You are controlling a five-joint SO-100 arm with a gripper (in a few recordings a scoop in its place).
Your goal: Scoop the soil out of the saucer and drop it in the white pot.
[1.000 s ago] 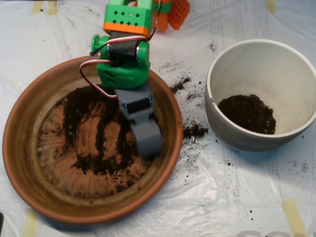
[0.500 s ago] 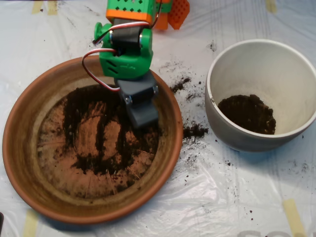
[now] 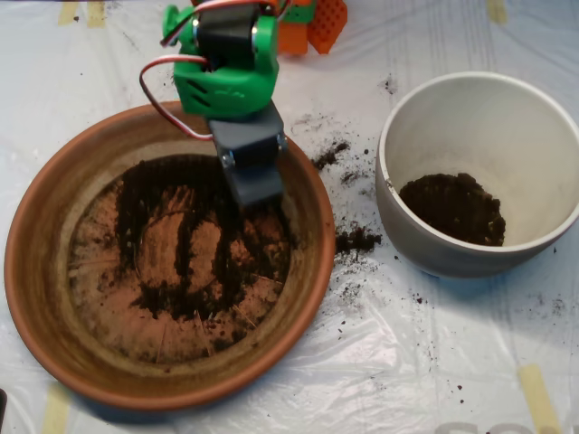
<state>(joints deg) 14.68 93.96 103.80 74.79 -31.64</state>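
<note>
You see soil (image 3: 194,240) smeared thin in streaks across the one saucer (image 3: 54,307), and a second clump lies in the one white pot (image 3: 543,136) to its right. Crumbs dot the plastic sheet (image 3: 362,362) between them. The scoop (image 3: 256,188) hangs above the saucer's upper right; whether its shells are apart, you cannot tell.

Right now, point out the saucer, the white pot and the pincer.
saucer (image 3: 36,298): overhead view, bare left rim.
white pot (image 3: 507,117): overhead view, bare inner wall.
pincer (image 3: 256,188): overhead view, grey scoop's lower end.
</note>
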